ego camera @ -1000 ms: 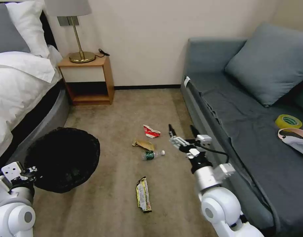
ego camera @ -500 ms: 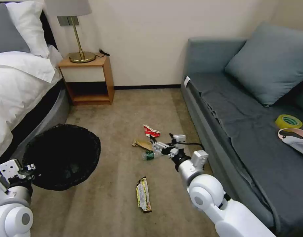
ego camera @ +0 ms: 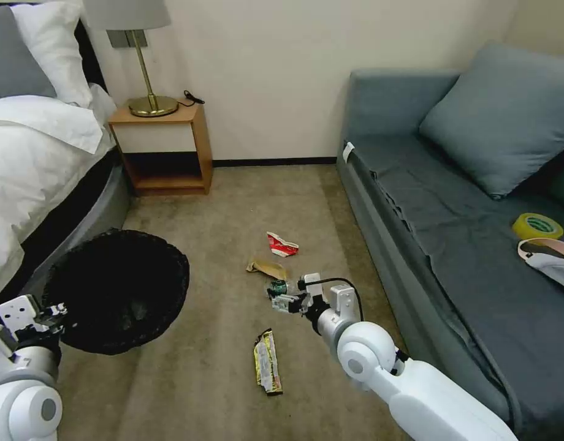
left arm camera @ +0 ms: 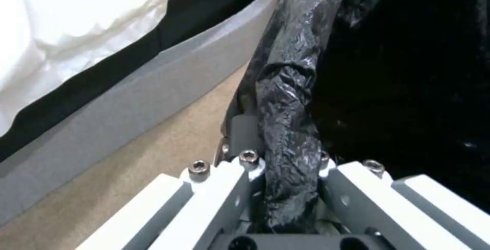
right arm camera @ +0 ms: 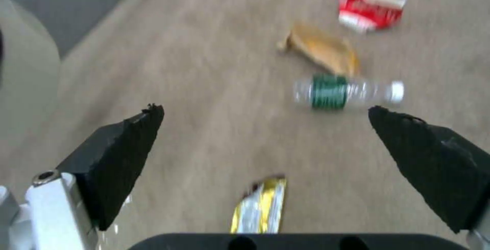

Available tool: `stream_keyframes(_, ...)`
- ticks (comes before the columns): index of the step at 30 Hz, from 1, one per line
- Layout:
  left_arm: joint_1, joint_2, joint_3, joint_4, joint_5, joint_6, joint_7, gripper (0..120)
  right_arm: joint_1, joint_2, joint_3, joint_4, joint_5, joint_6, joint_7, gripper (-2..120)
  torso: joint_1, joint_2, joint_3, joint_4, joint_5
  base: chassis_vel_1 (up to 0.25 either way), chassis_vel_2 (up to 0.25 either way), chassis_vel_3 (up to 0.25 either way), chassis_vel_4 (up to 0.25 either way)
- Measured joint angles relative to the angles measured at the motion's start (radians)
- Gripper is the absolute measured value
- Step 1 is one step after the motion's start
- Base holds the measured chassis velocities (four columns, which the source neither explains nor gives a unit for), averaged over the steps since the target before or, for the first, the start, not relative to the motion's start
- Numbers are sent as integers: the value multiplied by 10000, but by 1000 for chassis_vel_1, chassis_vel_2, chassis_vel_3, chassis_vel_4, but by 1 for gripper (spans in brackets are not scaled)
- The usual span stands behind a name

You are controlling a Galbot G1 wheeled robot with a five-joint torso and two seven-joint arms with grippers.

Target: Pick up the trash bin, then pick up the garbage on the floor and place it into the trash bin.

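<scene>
Fingers, right: black pads (right arm camera: 122, 158) spread wide apart, nothing between them.
Fingers, left: clamped on the bag-covered rim of the bin, black plastic pinched between them in the left wrist view.
Right gripper (ego camera: 281, 300): still well above the carpet at lower centre of the head view, just beside the bottle, above the wrapper.
Left gripper (ego camera: 52, 313): lower left of the head view, at the near rim of the bin.
Bin (ego camera: 119, 288): left of centre in the head view, beside the bed frame, black bag spilling over the rim.
Bottle (right arm camera: 347, 91): clear, green label, lying on its side on the carpet, centre right of the right wrist view.
Paper (ego camera: 266, 267): brown, crumpled, just beyond the bottle.
Carton (ego camera: 281, 244): red and white, crushed, beyond the paper.
Wrapper (ego camera: 267, 361): yellow-gold, flat on the carpet, lower centre of the head view.
Carpet (ego camera: 221, 220): beige, between bed and sofa.
</scene>
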Motion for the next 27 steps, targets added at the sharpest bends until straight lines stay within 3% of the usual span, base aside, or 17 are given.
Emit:
stream_keyframes(6,5,-44,-27,-60,3,0,36,1,743,137,-523,-305,1408,-1104,211,100,0,0,0,0,-2,0,0,0,0)
stream_keyframes(15,26,-36,-150,-83,-13,0,59,1,1792,900,-1609,-1402,2291,-2283,235,100,0,0,0,1,-3,0,0,0,0)
stream_keyframes(27,24,-22,-317,-95,-35,0,116,1,2445,1731,-3031,-3504,1908,-2400,-45,100,0,0,0,2,-2,0,0,0,0)
